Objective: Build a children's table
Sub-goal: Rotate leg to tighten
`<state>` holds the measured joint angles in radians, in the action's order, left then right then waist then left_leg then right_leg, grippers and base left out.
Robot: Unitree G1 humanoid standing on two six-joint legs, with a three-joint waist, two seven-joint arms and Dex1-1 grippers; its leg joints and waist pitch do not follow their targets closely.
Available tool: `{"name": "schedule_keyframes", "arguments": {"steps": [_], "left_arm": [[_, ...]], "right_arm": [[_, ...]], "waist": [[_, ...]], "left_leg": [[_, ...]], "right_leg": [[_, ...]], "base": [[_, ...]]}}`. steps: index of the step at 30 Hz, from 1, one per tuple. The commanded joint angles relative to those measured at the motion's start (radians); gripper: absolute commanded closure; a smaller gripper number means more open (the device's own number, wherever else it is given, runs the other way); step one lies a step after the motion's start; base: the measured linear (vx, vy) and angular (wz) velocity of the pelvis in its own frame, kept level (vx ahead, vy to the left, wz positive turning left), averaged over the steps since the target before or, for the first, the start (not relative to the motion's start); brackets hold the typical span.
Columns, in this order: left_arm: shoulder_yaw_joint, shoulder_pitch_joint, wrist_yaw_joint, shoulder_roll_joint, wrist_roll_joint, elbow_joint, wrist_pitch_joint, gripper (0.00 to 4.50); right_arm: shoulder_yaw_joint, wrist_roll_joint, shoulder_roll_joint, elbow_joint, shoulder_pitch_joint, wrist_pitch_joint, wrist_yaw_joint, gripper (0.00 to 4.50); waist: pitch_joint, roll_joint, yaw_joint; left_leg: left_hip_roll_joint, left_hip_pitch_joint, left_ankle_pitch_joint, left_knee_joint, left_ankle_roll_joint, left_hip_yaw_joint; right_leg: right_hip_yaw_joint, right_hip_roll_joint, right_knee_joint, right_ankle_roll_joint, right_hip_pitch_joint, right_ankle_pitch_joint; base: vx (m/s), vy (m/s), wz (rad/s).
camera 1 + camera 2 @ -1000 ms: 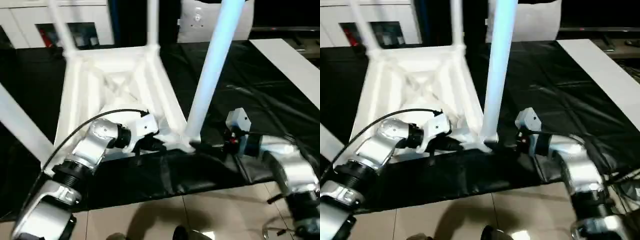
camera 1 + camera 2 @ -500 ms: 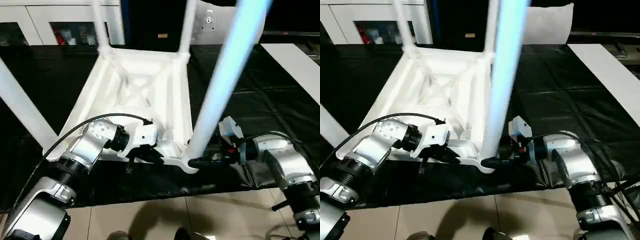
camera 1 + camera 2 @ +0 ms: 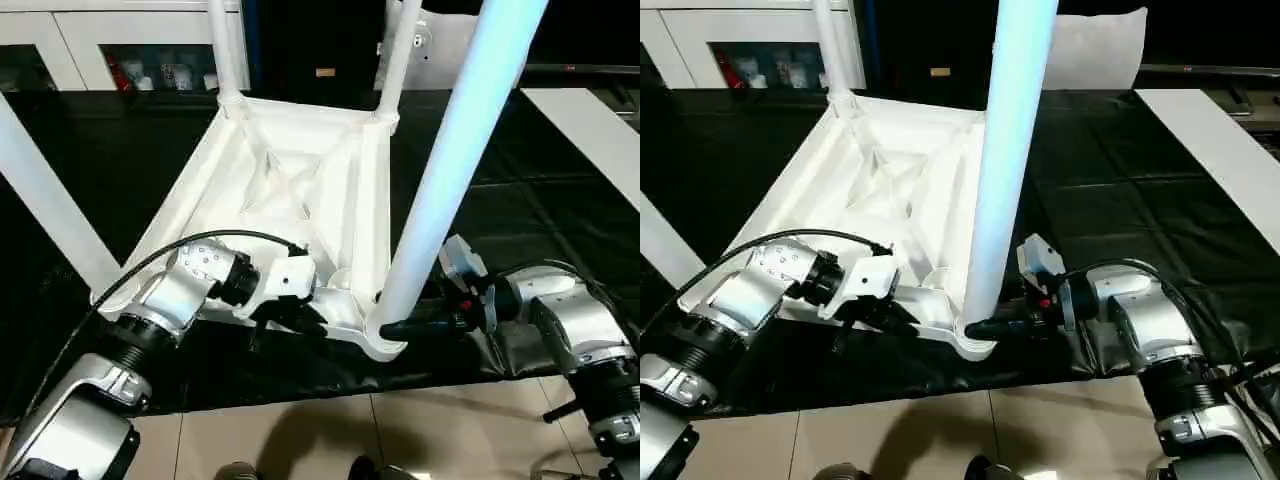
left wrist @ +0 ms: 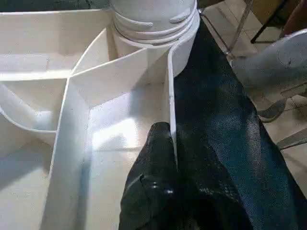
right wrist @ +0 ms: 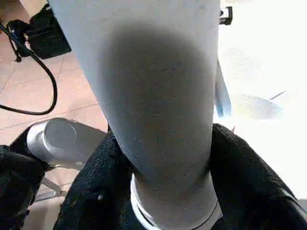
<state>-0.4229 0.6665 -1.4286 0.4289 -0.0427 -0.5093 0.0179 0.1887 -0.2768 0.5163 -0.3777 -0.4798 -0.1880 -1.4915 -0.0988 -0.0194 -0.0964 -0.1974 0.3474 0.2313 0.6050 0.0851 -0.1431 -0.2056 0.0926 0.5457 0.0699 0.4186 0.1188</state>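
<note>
The children's table lies upside down on a black cloth, ribbed underside up, with its legs standing in the corner sockets. My left gripper is at the near edge, fingers shut on the thin rim wall beside the near right socket. My right gripper reaches in from the right at the base of the near right leg. That leg stands between the black fingers, which press it on both sides.
The black cloth covers the low platform, and the tiled floor begins just in front of it. A white cabinet with shelves stands at the back left. A flat white board lies at the right.
The camera has shifted. My right gripper's fingers have closed in around the base of the near right leg. My left gripper keeps its grip on the rim.
</note>
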Motion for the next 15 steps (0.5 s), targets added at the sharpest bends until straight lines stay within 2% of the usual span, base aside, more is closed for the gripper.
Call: {"name": "schedule_keyframes", "arguments": {"steps": [1,3,5,7,10,12,13,14,15], "left_arm": [[-0.039,0.004,-0.026,-0.003,-0.022,-0.005,0.003,4.5],[-0.036,0.001,-0.018,-0.002,-0.021,-0.002,-0.013,4.5],[-0.019,-0.001,0.016,-0.011,-0.017,0.006,-0.064,4.5],[0.004,-0.007,0.053,-0.024,-0.002,0.03,-0.139,4.5],[0.033,-0.027,0.116,-0.043,0.013,0.09,-0.249,4.5],[0.058,-0.042,0.191,-0.073,0.018,0.145,-0.327,4.5],[0.068,-0.044,0.214,-0.086,0.022,0.157,-0.352,4.5],[0.068,-0.044,0.214,-0.086,0.022,0.157,-0.352,4.5],[0.078,-0.045,0.246,-0.105,0.022,0.17,-0.384,4.5]], "right_arm": [[0.03,-0.02,0.003,0.013,0.008,-0.028,-0.059,2.46],[0.03,-0.03,-0.001,0.031,0.018,-0.045,-0.054,2.46],[0.015,-0.054,-0.015,0.069,0.04,-0.083,-0.017,2.46],[0.001,-0.047,-0.036,0.099,0.062,-0.088,0.055,2.46],[-0.016,-0.007,-0.086,0.153,0.094,-0.136,0.231,2.46],[-0.036,0.027,-0.164,0.165,0.105,-0.18,0.401,2.46],[-0.048,0.027,-0.195,0.168,0.106,-0.201,0.454,2.46],[-0.048,0.027,-0.195,0.168,0.106,-0.201,0.454,2.46],[-0.065,0.027,-0.235,0.176,0.105,-0.234,0.518,2.48]], "waist": [[0.095,-0.003,0.004],[0.095,-0.004,0.004],[0.095,-0.003,0.003],[0.093,-0.004,0.003],[0.083,-0.002,0.007],[0.067,0.003,0.023],[0.067,0.001,0.031],[0.065,0.009,0.058],[0.066,0.014,0.067]], "left_leg": [[-0.047,0.006,-0.041,-0.06,-0.128,-0.001],[-0.048,0.005,-0.042,-0.06,-0.127,0.0],[-0.048,0.006,-0.048,-0.06,-0.126,-0.001],[-0.051,0.005,-0.047,-0.062,-0.12,-0.001],[-0.044,0.001,0.007,-0.069,-0.086,-0.002],[-0.023,-0.013,0.126,-0.067,-0.044,-0.006],[-0.022,-0.014,0.14,-0.065,-0.032,-0.006],[-0.02,-0.018,0.205,-0.057,-0.024,0.0],[-0.027,-0.02,0.228,-0.057,-0.029,0.003]], "right_leg": [[0.081,0.078,-0.046,0.079,-0.085,0.321],[0.081,0.078,-0.045,0.081,-0.085,0.317],[0.082,0.078,-0.043,0.082,-0.086,0.307],[0.083,0.08,-0.045,0.081,-0.086,0.315],[0.077,0.079,-0.064,0.056,-0.085,0.402],[0.054,0.073,-0.105,-0.029,-0.082,0.591],[0.048,0.072,-0.113,-0.053,-0.082,0.616],[0.011,0.064,-0.143,-0.115,-0.087,0.674],[0.0,0.064,-0.15,-0.129,-0.094,0.67]], "base": [[0.0,0.0,0.0],[0.0,0.0,0.0],[0.0,0.0,0.0],[0.0,0.0,0.0],[0.0,0.0,0.0],[0.0,0.0,0.0],[0.0,0.0,0.0],[0.0,0.0,0.0],[0.0,0.0,0.0]]}}
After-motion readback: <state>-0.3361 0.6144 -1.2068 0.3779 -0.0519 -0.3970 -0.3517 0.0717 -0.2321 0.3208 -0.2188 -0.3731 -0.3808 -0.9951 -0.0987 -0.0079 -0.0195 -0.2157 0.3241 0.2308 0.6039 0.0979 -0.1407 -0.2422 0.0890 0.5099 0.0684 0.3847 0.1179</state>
